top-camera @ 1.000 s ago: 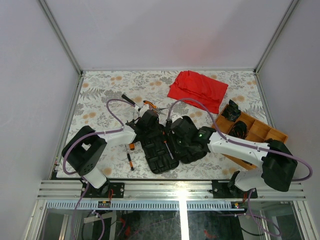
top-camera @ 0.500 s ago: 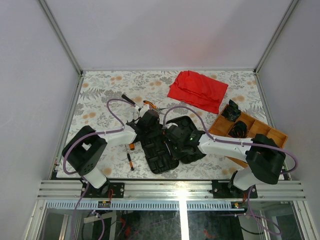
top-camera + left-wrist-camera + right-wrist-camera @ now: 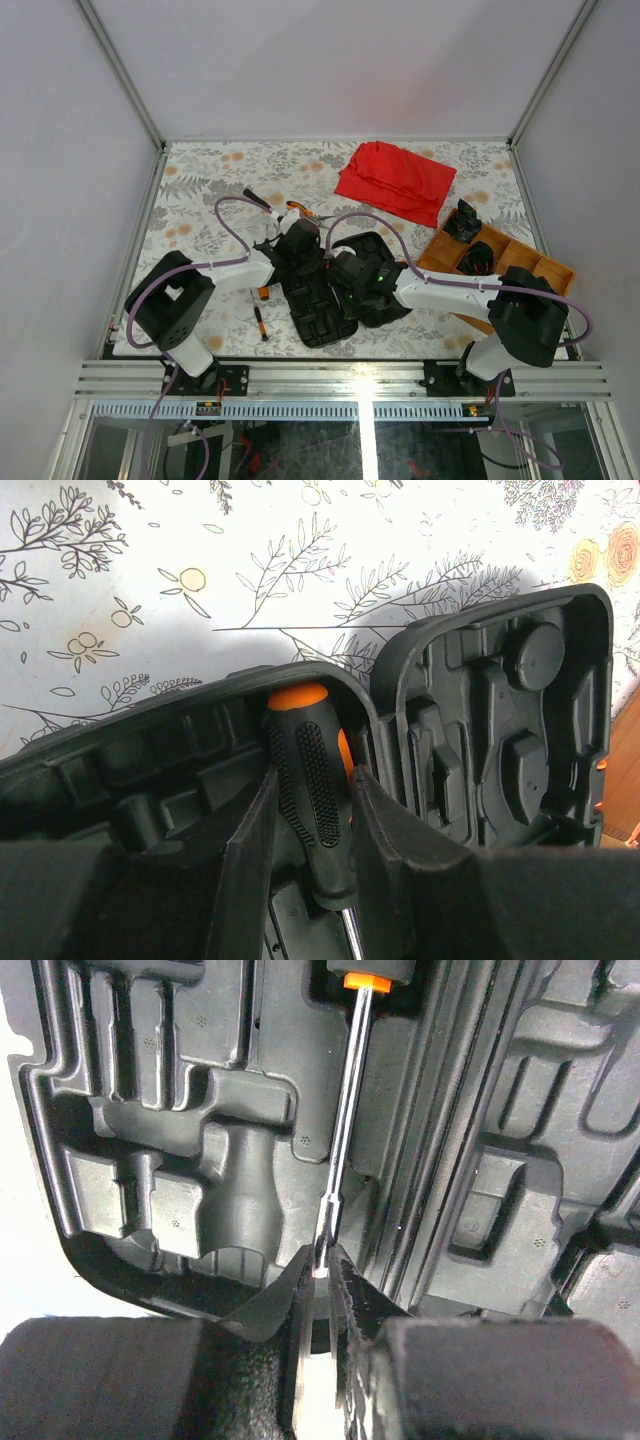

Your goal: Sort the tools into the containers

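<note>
One screwdriver is held at both ends over the open case, near the middle of the tabletop: the left fingers are clamped on its black-and-orange handle, the right fingers pinched on the shaft's tip. Should either side move out of step, the thin shaft could slip from that pinch or lever sideways, missing its moulded slot.

Bright, even overhead light; the wrist views' near foreground is dark and blurred.
</note>
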`<control>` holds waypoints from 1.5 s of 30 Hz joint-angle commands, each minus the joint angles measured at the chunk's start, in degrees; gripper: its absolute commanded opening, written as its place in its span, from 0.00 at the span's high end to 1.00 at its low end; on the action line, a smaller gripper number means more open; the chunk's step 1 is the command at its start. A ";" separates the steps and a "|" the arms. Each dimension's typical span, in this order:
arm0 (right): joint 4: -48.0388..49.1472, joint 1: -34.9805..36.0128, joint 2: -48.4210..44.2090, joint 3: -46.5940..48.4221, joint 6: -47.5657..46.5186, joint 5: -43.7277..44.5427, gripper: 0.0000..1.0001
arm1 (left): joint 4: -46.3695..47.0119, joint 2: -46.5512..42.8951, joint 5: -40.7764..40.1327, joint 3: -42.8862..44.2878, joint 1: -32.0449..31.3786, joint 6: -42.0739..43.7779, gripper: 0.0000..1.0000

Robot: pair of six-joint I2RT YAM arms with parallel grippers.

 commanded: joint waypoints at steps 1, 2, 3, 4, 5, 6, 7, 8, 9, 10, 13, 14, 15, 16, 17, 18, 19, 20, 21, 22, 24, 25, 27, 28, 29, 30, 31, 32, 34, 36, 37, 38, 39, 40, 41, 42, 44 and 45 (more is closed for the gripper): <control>0.21 0.63 1.34 0.96 0.31 2.81 0.85 | -13.46 5.29 2.67 -2.94 -2.08 1.91 1.00; 0.30 0.72 0.92 1.04 0.28 2.86 0.85 | -13.49 5.26 2.60 -2.93 -2.09 1.91 1.00; 0.39 0.76 0.11 1.15 0.33 2.92 0.84 | -13.47 5.24 2.58 -2.99 -2.13 1.91 1.00; 0.44 0.77 -0.50 1.30 0.25 3.09 0.84 | -13.47 5.26 2.54 -3.03 -2.15 1.85 1.00; 0.42 0.77 -1.08 1.58 0.13 3.24 0.84 | -13.47 5.27 2.48 -3.08 -2.16 1.83 1.00; 0.33 0.75 -1.68 1.80 0.07 3.49 0.84 | -13.47 5.28 2.49 -3.15 -2.22 1.78 1.00; 0.18 0.72 -2.19 2.10 0.03 3.78 0.83 | -13.39 5.22 2.47 -3.18 -2.24 1.74 1.00; -0.07 0.72 -2.59 2.38 -0.01 4.04 0.83 | -13.38 5.22 2.38 -3.25 -2.27 1.73 1.00; -0.32 0.72 -3.03 2.55 -0.06 4.41 0.83 | -13.38 5.15 2.34 -3.25 -2.28 1.73 1.00; -0.48 0.72 -3.42 2.73 -0.02 4.66 0.83 | -13.38 5.19 2.36 -3.26 -2.23 1.73 1.00; -0.89 0.72 -4.44 3.13 0.02 5.23 0.83 | -13.38 5.04 2.34 -3.33 -2.18 1.73 1.00; -1.02 0.74 -4.64 3.22 0.03 5.27 0.83 | -13.38 5.09 2.32 -3.36 -2.22 1.73 1.00; -1.12 0.72 -4.74 3.35 -0.01 5.28 0.83 | -13.38 5.10 2.32 -3.39 -2.25 1.81 1.00; -1.23 0.72 -4.58 3.57 -0.06 5.15 0.83 | -13.39 5.06 2.23 -3.38 -2.27 1.82 1.00; -1.32 0.72 -4.33 3.70 -0.17 4.98 0.83 | -13.40 4.95 2.35 -3.40 -2.30 1.82 1.00; -1.28 0.73 -3.83 3.80 -0.22 4.69 0.83 | -13.38 4.84 2.27 -3.37 -2.30 1.87 1.00; -1.18 0.72 -3.44 3.84 -0.28 4.55 0.84 | -13.42 4.76 2.31 -3.37 -2.35 1.90 1.00; -1.03 0.74 -3.11 3.79 -0.28 4.42 0.84 | -13.47 4.73 2.32 -3.36 -2.33 1.99 1.00; -0.80 0.72 -2.69 3.67 -0.28 4.23 0.84 | -13.47 4.66 2.32 -3.36 -2.33 2.01 1.00; -0.63 0.73 -2.36 3.65 -0.32 4.02 0.84 | -13.49 4.71 2.32 -3.35 -2.34 2.00 1.00; -0.31 0.72 -1.72 3.43 -0.19 3.70 0.84 | -13.47 4.73 2.22 -3.24 -2.32 2.00 1.00; -0.31 0.73 -1.42 3.35 -0.19 3.69 0.84 | -13.47 4.81 2.31 -3.23 -2.37 2.01 1.00; -0.25 0.72 -0.69 3.22 -0.14 3.76 0.84 | -13.38 4.93 2.31 -3.19 -2.40 2.00 1.00; -0.21 0.72 -0.31 3.14 -0.11 3.75 0.84 | -13.30 5.05 2.39 -3.23 -2.52 2.00 1.00; -0.02 0.73 0.04 2.98 -0.15 3.71 0.84 | -13.23 5.05 2.39 -3.33 -2.49 1.93 1.00; 0.15 0.72 0.44 2.92 -0.11 3.57 0.84 | -13.16 5.16 2.38 -3.36 -2.58 1.96 1.00; 0.29 0.72 0.83 2.78 -0.10 3.40 0.85 | -13.12 5.23 2.36 -3.30 -2.58 1.85 1.00; 0.51 0.77 1.29 2.70 -0.15 3.28 0.85 | -13.12 5.26 2.40 -3.29 -2.58 1.83 1.00; 0.82 0.72 2.26 2.47 -0.24 3.08 0.85 | -13.12 5.37 2.31 -3.15 -2.67 1.79 1.00; 0.74 0.72 3.33 2.42 -0.22 3.08 0.85 | -13.19 5.36 2.39 -3.07 -2.69 1.87 1.00; 0.34 0.74 4.03 2.66 -0.20 3.08 0.85 | -13.23 5.32 2.48 -3.01 -2.69 1.90 1.00; -0.12 0.72 4.76 2.86 -0.24 3.14 0.86 | -13.35 5.36 2.47 -2.92 -2.75 1.91 1.00; -0.64 0.72 5.46 3.11 -0.12 3.31 0.87 | -13.38 5.30 2.44 -2.80 -2.82 1.99 1.00; -1.28 0.72 6.07 3.34 -0.06 3.52 0.89 | -13.46 5.35 2.48 -2.75 -2.85 2.00 1.00; -2.17 0.75 6.77 4.00 -0.02 3.97 0.91 | -13.54 5.39 2.42 -2.70 -2.91 2.00 1.00; -3.56 0.72 8.15 4.70 0.01 4.56 0.94 | -13.62 5.50 2.41 -2.58 -3.05 2.00 1.00; -6.28 0.72 10.17 5.81 0.11 5.31 0.99 | -13.81 5.81 2.17 -2.52 -3.34 1.92 1.00; -7.52 0.72 11.14 6.41 0.01 5.50 1.00 | -13.77 5.95 2.39 -2.32 -3.45 1.95 1.00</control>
